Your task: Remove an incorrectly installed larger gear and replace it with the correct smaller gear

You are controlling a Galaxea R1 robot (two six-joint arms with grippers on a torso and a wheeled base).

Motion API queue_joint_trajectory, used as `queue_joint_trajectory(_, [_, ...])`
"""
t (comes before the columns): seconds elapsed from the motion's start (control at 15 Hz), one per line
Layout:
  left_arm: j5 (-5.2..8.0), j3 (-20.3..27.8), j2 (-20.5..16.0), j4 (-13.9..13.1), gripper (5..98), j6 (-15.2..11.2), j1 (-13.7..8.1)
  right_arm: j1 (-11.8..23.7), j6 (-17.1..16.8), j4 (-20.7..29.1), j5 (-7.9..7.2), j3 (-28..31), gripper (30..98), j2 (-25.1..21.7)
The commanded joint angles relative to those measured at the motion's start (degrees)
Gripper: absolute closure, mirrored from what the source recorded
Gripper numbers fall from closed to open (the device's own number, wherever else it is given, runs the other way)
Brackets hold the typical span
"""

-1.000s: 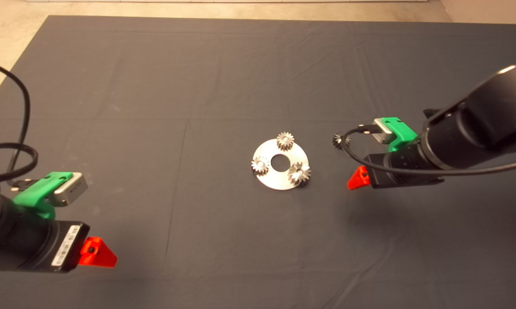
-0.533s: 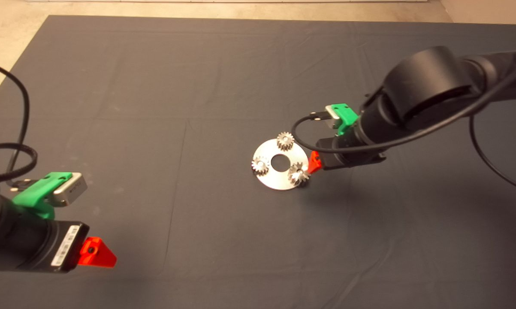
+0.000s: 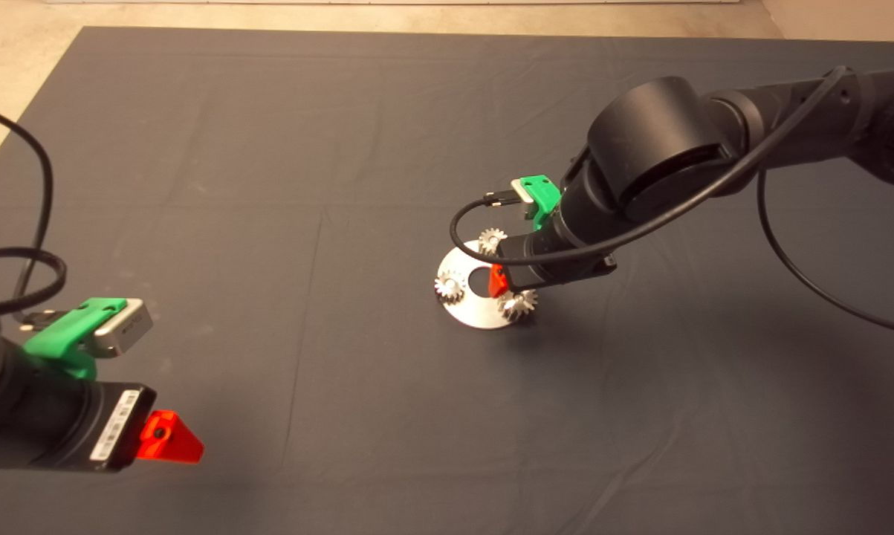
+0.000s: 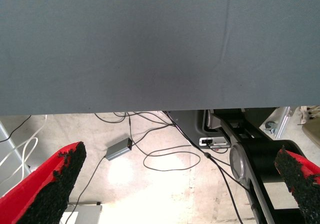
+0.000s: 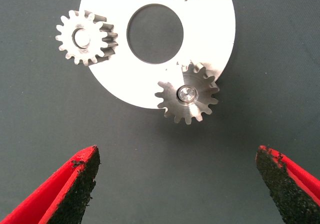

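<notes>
A round steel plate (image 3: 467, 308) lies mid-mat and carries three gears on pins. The larger gear (image 3: 519, 303) sits on the plate's near right edge; in the right wrist view (image 5: 187, 98) it is wider than the two paler small gears (image 5: 85, 38). My right gripper (image 3: 500, 284) hangs over the plate, open and empty. In the right wrist view the gripper (image 5: 175, 184) has its fingers (image 5: 70, 186) spread wide, and the larger gear lies just ahead of the gap between them. The smaller dark gear is hidden behind the right arm. My left gripper (image 3: 168, 440) is parked at the lower left, open.
The right arm and its cable (image 3: 469, 215) cross above the mat right of the plate. The left wrist view shows the mat's edge (image 4: 150, 109) and the floor beyond it, with cables and a small grey box (image 4: 118, 148).
My right arm has swung left from beside the loose small gear to over the plate. Its gripper now hangs by the larger gear, and the arm covers the loose gear. The left arm stayed still.
</notes>
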Motion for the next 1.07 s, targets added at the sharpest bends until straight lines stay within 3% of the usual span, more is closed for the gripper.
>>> queue_joint_trajectory(0.0, [5.77,-0.04,-0.1,0.13,5.4,-0.05,-0.26,0.6,-0.05,-1.85,-6.52,3.09,45.3,-4.67])
queue_joint_trajectory(0.13, [5.77,0.04,-0.1,0.13,5.4,-0.05,-0.26,0.69,-0.31,-1.85,-6.35,4.47,45.3,-10.03])
queue_joint_trajectory(0.27, [5.69,0.05,-0.1,0.13,5.4,-0.05,-0.26,0.6,-0.14,-1.85,-6.26,6.43,45.3,-11.12])
queue_joint_trajectory(1.0, [5.77,-0.13,0.34,0.13,5.4,-0.05,-0.26,0.34,0.01,-1.94,-6.17,4.48,45.3,-6.49])
